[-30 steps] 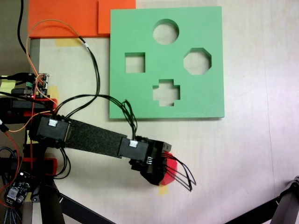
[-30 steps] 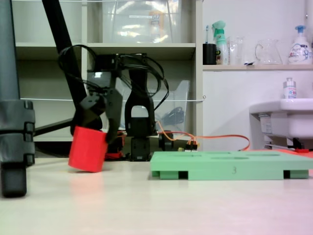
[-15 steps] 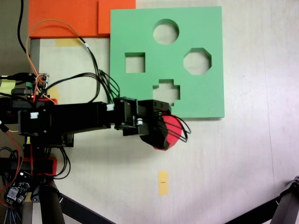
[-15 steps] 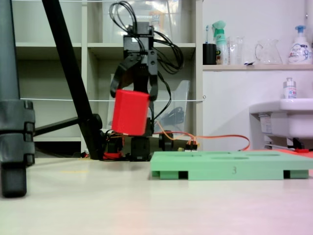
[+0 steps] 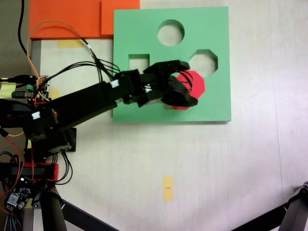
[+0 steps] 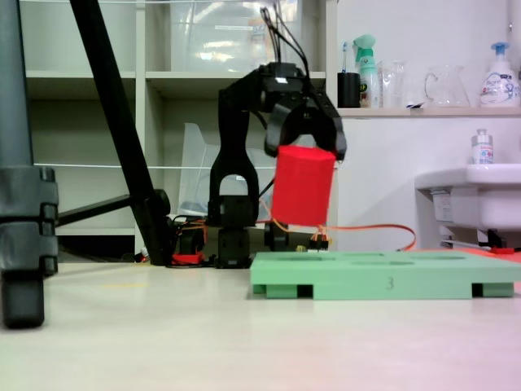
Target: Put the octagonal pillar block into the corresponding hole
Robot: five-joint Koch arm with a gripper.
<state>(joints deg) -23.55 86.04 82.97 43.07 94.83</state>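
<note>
The red octagonal pillar block [image 5: 194,83] [image 6: 302,186] hangs in the air above the green foam board [image 5: 139,103] [image 6: 383,281], held by my gripper [image 5: 188,83] [image 6: 304,151], which is shut on its sides. From above, the block sits over the board's lower middle, between the cross-shaped cutout, mostly hidden by the gripper, and the eight-sided corresponding hole [image 5: 209,60], just below and left of that hole. From the side, the block's underside is clearly above the board's top, slightly tilted.
The board also has a round cutout [image 5: 171,32] and a square cutout [image 5: 138,61]. Orange foam sheets [image 5: 67,18] lie at the top left. A yellow tape mark [image 5: 167,187] is on the table below. Tripod legs [image 5: 53,209] stand at the bottom edges.
The arm lifted the red block from the table near the yellow tape, then swung it up and over the green board toward the eight-sided hole.
</note>
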